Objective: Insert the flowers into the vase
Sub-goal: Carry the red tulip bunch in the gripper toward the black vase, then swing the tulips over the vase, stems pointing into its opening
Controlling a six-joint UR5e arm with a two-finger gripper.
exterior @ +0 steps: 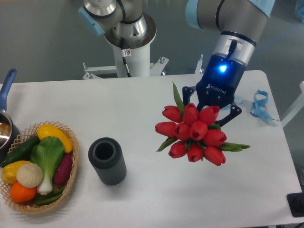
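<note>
The flowers [194,134], a bunch of red tulip buds with green leaves, hang above the table right of centre, buds toward the camera. My gripper [212,110] sits directly behind the bunch with its blue light on; the buds hide its fingertips, and it appears shut on the stems. The vase [107,160], a short dark grey ribbed cylinder with an open round mouth, stands upright on the white table well to the left of the flowers and apart from them.
A wicker basket [71,178] of toy vegetables sits at the front left. A pot with a blue handle [6,85] is at the left edge. A blue strap [260,105] lies at the right. The arm's base [127,57] stands behind the table.
</note>
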